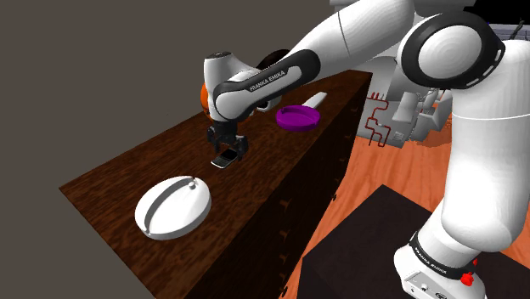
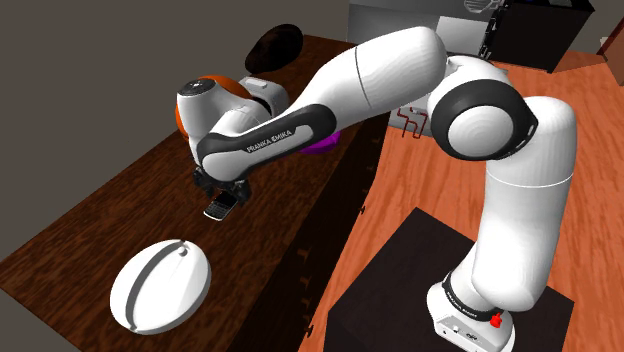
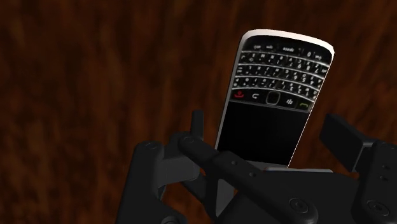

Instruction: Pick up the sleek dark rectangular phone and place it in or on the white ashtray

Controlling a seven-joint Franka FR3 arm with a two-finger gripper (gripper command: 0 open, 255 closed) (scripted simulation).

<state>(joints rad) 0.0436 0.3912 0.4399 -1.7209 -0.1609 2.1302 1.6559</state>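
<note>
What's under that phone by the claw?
Dark wooden tabletop shows beneath the phone; the gripper covers its lower end. The white ashtray lies aside.

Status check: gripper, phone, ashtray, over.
Gripper open around phone. Phone on wooden table, apart from white ashtray. Purple dish farther back, not between them.

In the wrist view I lose the lower end of the phone (image 3: 275, 89) behind the open gripper (image 3: 267, 124); in the shoulder view an orange thing (image 1: 203, 95) sits mostly hidden behind the arm (image 1: 259, 83), too little showing for me to name it; in the second exterior view the arm covers most of the purple dish (image 2: 322, 144); the stand (image 1: 365, 255) runs off the shoulder view's bottom edge.
</note>
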